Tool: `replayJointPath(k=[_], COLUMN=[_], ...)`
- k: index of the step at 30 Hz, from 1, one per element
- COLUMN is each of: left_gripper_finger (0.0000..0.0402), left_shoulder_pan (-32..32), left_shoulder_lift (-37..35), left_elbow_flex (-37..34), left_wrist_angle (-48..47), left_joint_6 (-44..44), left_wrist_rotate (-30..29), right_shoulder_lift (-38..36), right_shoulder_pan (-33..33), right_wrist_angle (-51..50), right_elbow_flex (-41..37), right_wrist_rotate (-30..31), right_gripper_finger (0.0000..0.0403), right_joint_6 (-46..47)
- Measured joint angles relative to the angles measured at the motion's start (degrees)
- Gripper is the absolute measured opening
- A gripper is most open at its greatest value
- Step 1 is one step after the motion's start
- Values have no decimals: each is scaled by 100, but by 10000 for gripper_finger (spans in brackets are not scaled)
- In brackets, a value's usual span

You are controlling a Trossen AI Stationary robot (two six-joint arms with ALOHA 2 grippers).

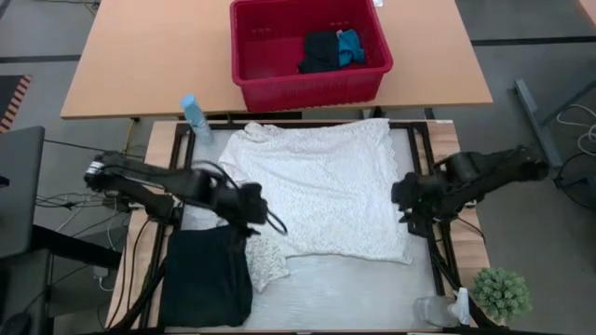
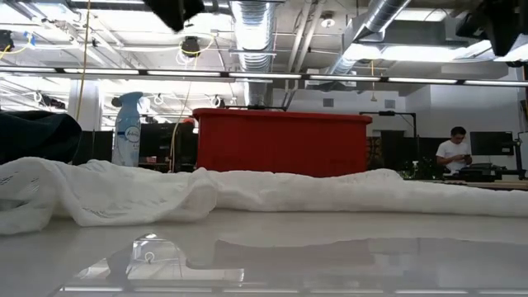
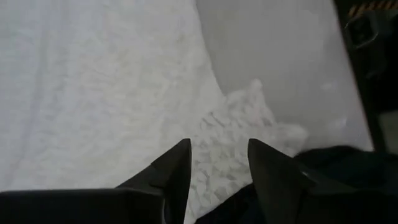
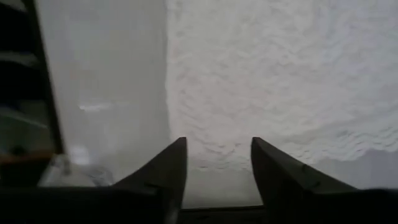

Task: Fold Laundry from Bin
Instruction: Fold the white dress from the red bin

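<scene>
A white crinkled garment point(image 1: 321, 186) lies spread flat across the middle of the table. One sleeve point(image 1: 267, 258) sticks out at its near left corner, beside a folded black garment point(image 1: 207, 279). The red bin point(image 1: 307, 46) stands on the wooden table beyond and holds black cloth point(image 1: 319, 51) and blue cloth point(image 1: 350, 46). My left gripper point(image 1: 256, 207) hovers open over the white garment's left edge, with the sleeve point(image 3: 249, 124) below its fingers. My right gripper point(image 1: 407, 200) hovers open over the garment's right edge point(image 4: 205, 155). Both are raised clear of the cloth.
A blue spray bottle point(image 1: 196, 116) stands at the table's far left corner. A small potted plant point(image 1: 501, 293) and a clear plastic item point(image 1: 438, 312) sit at the near right. Black frame rails point(image 1: 424, 140) run along the table's sides. A person point(image 2: 454, 153) stands far back in the room.
</scene>
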Motion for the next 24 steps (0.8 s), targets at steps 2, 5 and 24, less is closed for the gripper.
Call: replayJointPath(k=[2, 5, 24], left_gripper_finger=[150, 144, 112], left_shoulder_pan=[-197, -482, -1373], left_shoulder_lift=[294, 704, 688], left_elbow_flex=[0, -4, -1419], left_wrist_angle=[-34, -130, 1753], left_joint_6=[65, 373, 509], left_wrist_rotate=[-25, -5, 870], right_shoulder_lift=[226, 622, 2596], right_shoulder_pan=[390, 935, 2312], right_wrist_angle=[-2, 37, 998], right_elbow_flex=[0, 0, -1], right_wrist_rotate=[296, 649, 1199], right_gripper_finger=[225, 237, 235], right_joint_6=[3, 18, 1657])
